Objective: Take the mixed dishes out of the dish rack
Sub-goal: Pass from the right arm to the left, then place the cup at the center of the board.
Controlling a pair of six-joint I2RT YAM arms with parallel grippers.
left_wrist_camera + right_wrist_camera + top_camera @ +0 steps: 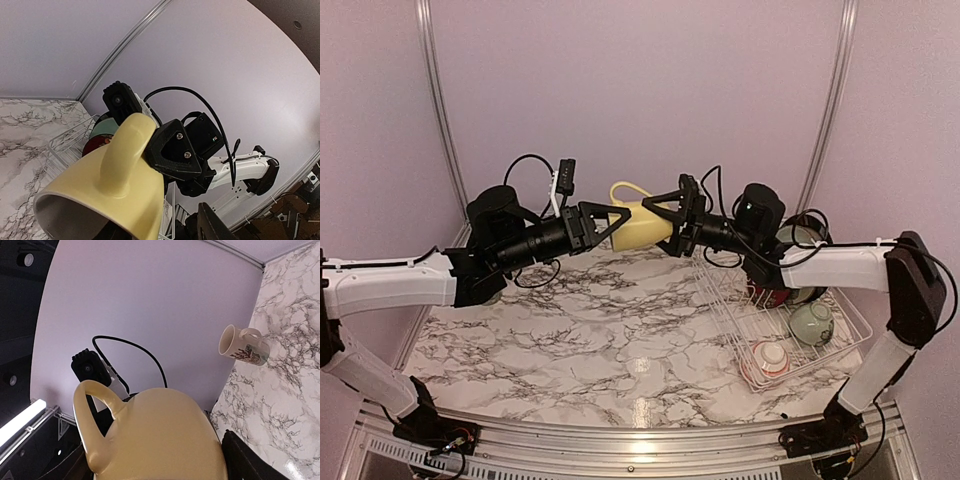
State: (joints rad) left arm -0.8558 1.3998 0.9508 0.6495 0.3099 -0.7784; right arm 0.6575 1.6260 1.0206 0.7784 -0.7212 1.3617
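Observation:
The yellow mug (638,224) hangs in mid-air above the far middle of the table, between both grippers. My right gripper (672,222) is shut on its body; one of its fingers (242,457) presses the mug's side (160,440). My left gripper (613,224) is open around the mug's mouth end (115,185), and its finger (212,225) stands a little apart from the rim. The dish rack (840,335) stands at the right and holds a pale green bowl (811,323), a red-rimmed white bowl (769,360), a red patterned plate (775,295) and a pale green plate (796,237).
A cream printed mug (243,346) stands upright on the marble table by the far wall, seen only in the right wrist view. The rack's near corner (65,145) and the red plate (95,145) show behind the mug in the left wrist view.

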